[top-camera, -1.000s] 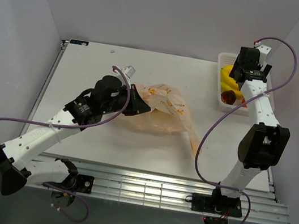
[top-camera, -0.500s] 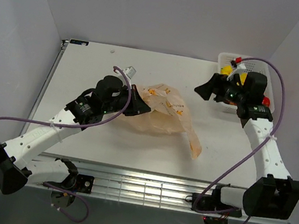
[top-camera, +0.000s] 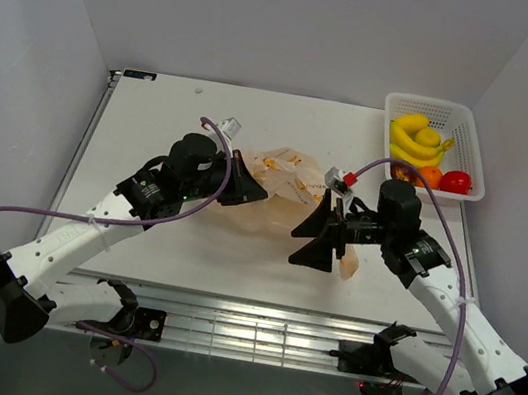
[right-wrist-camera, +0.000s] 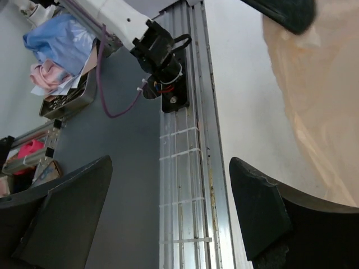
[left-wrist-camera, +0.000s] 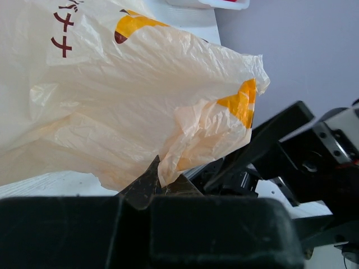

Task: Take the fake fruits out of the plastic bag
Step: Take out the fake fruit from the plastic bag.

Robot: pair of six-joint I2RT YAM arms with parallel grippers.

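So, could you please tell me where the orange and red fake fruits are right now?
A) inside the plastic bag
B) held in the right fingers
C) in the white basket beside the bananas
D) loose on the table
C: the top view shows the orange fruit and the red fruit lying in the white basket next to the banana bunch, well apart from the plastic bag pinched by the left fingers.

Counted are 1 plastic bag (top-camera: 289, 197), 1 basket (top-camera: 440, 104), 1 banana bunch (top-camera: 414, 138), 1 orange fruit (top-camera: 431, 175), 1 red fruit (top-camera: 456, 181) & 2 grippers (left gripper (top-camera: 260, 192), right gripper (top-camera: 296, 246)).
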